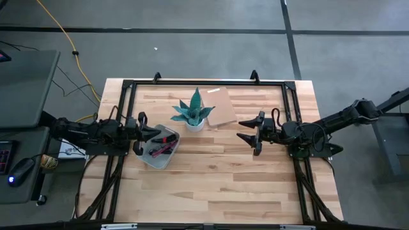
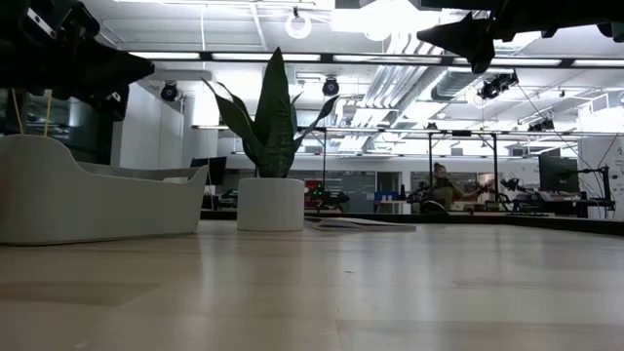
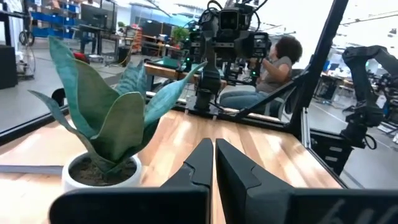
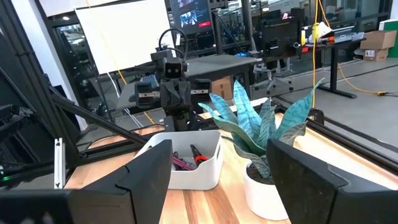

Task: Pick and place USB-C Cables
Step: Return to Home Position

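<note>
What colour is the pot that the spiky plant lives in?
White. The pot shows most plainly in the low view.

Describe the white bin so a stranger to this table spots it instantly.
On the wooden table, find the lone potted plant. The white bin sits just beside it, on the left arm's side. It is the only container, holding red and black cables.

Grey floor (image 1: 192, 51), bright ceiling lights (image 2: 390, 15)
</note>
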`<state>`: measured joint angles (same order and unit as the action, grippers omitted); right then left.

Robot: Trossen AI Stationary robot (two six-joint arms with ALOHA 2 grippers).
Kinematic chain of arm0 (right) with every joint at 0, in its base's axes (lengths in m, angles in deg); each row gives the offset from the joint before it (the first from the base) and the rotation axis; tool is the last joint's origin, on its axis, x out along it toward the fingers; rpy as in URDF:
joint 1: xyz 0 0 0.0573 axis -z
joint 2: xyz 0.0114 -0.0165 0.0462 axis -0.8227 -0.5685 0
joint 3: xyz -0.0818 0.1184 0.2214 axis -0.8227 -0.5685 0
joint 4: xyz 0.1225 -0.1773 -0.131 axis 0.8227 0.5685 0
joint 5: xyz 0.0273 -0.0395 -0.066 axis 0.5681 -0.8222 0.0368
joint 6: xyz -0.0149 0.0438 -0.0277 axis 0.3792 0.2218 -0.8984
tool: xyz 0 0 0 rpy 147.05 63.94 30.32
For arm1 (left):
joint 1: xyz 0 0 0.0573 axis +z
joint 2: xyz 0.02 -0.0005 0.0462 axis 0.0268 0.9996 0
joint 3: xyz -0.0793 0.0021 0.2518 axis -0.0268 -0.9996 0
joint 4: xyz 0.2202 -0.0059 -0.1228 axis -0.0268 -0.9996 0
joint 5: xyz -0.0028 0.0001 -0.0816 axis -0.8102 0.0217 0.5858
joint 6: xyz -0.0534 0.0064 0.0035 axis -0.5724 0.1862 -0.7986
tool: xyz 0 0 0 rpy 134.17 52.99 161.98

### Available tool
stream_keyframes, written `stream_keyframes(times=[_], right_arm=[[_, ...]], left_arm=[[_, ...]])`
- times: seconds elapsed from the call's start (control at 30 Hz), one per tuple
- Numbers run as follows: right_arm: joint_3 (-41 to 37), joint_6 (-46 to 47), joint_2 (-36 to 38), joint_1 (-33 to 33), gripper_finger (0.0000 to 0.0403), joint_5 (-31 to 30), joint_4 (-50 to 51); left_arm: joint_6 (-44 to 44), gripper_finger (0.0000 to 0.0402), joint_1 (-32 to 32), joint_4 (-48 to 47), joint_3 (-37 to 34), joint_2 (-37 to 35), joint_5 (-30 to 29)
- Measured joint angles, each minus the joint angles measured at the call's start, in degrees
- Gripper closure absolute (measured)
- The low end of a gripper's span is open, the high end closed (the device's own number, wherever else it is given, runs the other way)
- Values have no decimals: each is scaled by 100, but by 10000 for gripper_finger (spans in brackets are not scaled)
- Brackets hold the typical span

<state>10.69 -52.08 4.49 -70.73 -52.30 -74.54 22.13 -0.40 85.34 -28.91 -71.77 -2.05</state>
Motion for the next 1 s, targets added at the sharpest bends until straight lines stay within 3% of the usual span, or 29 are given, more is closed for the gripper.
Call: stream_keyframes(times=[0.47,0.6,0.8,1.0], right_arm=[[0,337,24,2,158,-11,160],[0,371,339,0,214,-22,390],[-206,329,1100,-99,380,-260,1053],[-1010,535,1823,-33,382,-317,743]], left_arm=[[6,402,0,-1,0,105,18],[7,402,0,0,0,105,18],[5,402,0,0,0,105,20],[5,402,0,0,0,105,21]])
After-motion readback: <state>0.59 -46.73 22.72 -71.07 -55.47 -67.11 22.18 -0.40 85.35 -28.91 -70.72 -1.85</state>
